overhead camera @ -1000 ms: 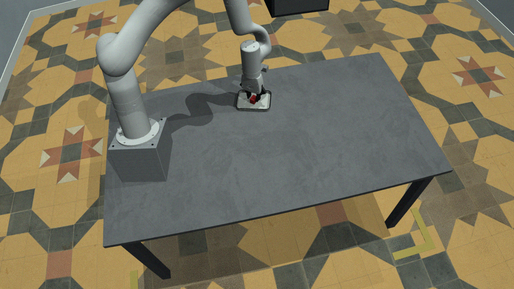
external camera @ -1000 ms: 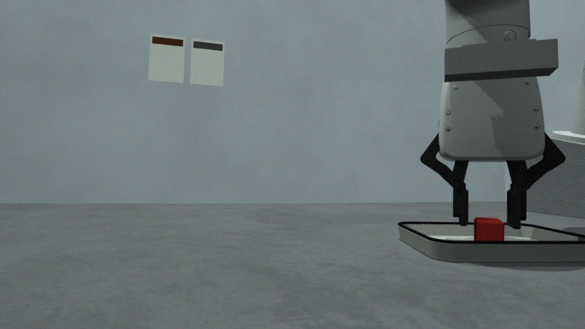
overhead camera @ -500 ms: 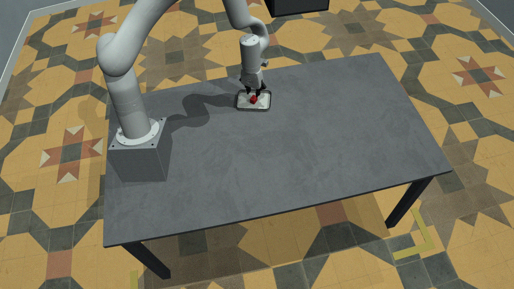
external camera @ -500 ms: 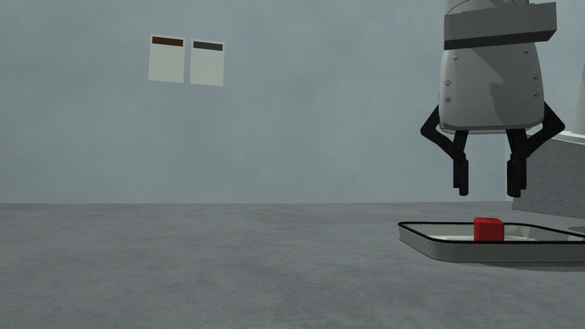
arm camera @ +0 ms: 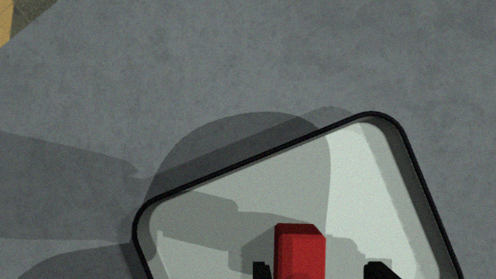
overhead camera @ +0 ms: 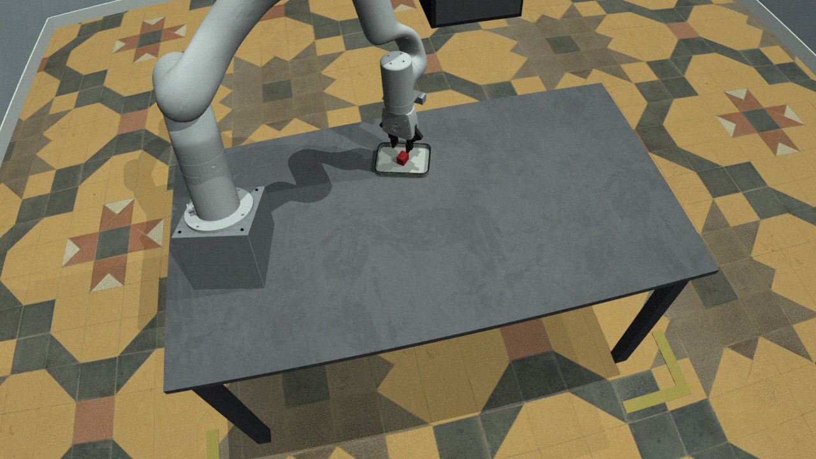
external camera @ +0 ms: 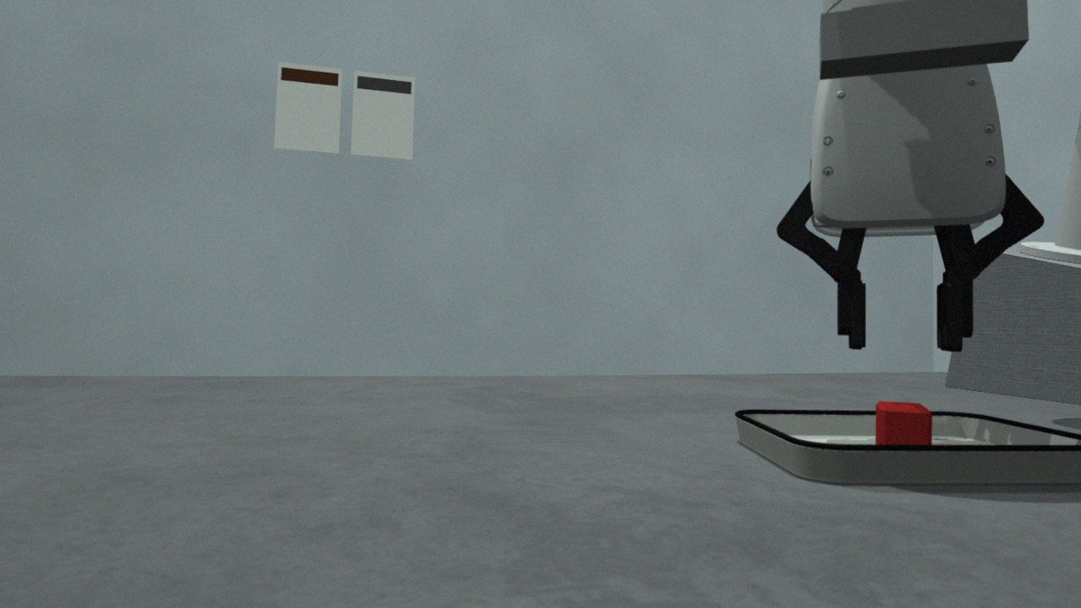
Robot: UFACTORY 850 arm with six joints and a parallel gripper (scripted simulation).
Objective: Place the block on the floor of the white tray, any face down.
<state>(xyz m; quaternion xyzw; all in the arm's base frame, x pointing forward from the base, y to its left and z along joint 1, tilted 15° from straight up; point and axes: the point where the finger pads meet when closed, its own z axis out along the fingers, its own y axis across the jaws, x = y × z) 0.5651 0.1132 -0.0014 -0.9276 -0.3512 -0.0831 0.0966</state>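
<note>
Hanging directly above the tray (external camera: 778, 453), the gripper (external camera: 901, 339) points straight down with its fingers (external camera: 850, 310) parted and nothing between them. The block (external camera: 903, 425) rests on the tray floor, directly below the gap between the fingertips and clear of them. Tray wall surrounds the block on all sides seen. The tray sits on the table (overhead camera: 456, 240).
</note>
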